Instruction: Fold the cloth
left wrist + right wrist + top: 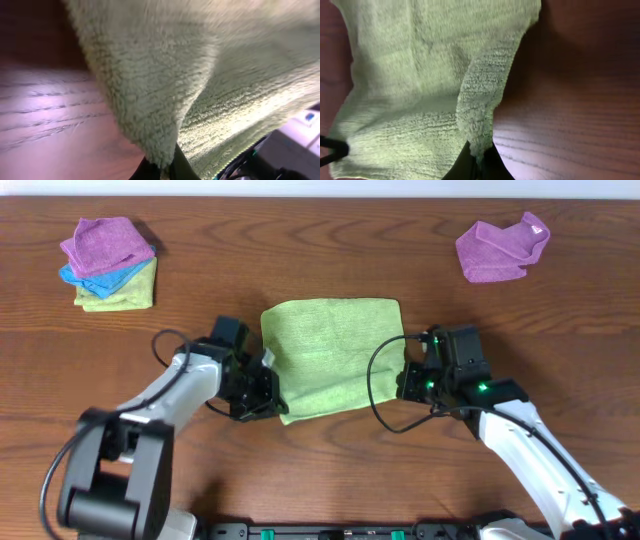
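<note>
A light green cloth (333, 355) lies in the middle of the wooden table, with its near edge raised. My left gripper (268, 392) is shut on the cloth's near left corner; the left wrist view shows the cloth (200, 75) pinched between the fingers (165, 172) and draping upward. My right gripper (408, 380) is shut on the cloth's near right corner; the right wrist view shows the cloth (410, 75) bunched between the fingers (479, 165).
A stack of folded cloths, purple (105, 242) over blue and green (125, 290), lies at the far left. A crumpled purple cloth (500, 248) lies at the far right. Bare wood (330, 470) lies in front of the green cloth.
</note>
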Tool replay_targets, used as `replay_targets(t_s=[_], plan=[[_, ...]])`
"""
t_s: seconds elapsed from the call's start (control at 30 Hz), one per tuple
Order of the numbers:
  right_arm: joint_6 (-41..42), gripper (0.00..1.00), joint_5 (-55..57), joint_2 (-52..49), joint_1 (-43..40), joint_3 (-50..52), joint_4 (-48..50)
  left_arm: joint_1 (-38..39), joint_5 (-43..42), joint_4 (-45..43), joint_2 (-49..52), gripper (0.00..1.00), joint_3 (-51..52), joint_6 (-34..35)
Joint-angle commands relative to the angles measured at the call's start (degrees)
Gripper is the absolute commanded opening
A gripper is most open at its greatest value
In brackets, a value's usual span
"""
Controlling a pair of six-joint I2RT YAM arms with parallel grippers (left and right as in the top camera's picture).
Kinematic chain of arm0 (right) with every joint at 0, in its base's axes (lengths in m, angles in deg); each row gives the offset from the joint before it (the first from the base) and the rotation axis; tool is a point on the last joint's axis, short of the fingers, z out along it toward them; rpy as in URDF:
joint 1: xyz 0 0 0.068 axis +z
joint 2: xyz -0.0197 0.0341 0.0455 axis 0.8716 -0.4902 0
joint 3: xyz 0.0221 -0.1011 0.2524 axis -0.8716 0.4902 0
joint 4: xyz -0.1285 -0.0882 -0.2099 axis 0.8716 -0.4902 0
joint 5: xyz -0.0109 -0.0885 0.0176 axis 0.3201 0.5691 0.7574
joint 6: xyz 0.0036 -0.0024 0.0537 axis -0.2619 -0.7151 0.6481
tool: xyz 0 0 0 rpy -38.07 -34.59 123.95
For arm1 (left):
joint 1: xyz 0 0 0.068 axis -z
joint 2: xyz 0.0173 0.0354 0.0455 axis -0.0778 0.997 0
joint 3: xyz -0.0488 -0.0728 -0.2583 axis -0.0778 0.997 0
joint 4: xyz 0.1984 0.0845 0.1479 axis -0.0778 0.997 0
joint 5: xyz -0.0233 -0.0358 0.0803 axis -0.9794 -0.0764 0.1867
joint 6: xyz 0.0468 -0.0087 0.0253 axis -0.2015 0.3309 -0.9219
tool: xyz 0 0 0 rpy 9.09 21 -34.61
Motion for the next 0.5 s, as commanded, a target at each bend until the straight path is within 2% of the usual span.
replay_targets(t_s=[0.0,0.27,0.47], plan=[[2.73,0.01,6.05,0.59,-0.55,0.13,1.92,-1.46,5.95,-0.15,-2.73,0.06,-2.29,4.17],[4.35,0.02,9.27,0.09,-0.55,0.13,10.01,-1.46,8.81,-9.18,-3.37,0.06,-3.67,9.88],[4.55,0.02,9.9,-4.11,-0.55,0.07,16.92,-1.46,13.75,-16.28,-3.17,0.06,-3.67,11.87]])
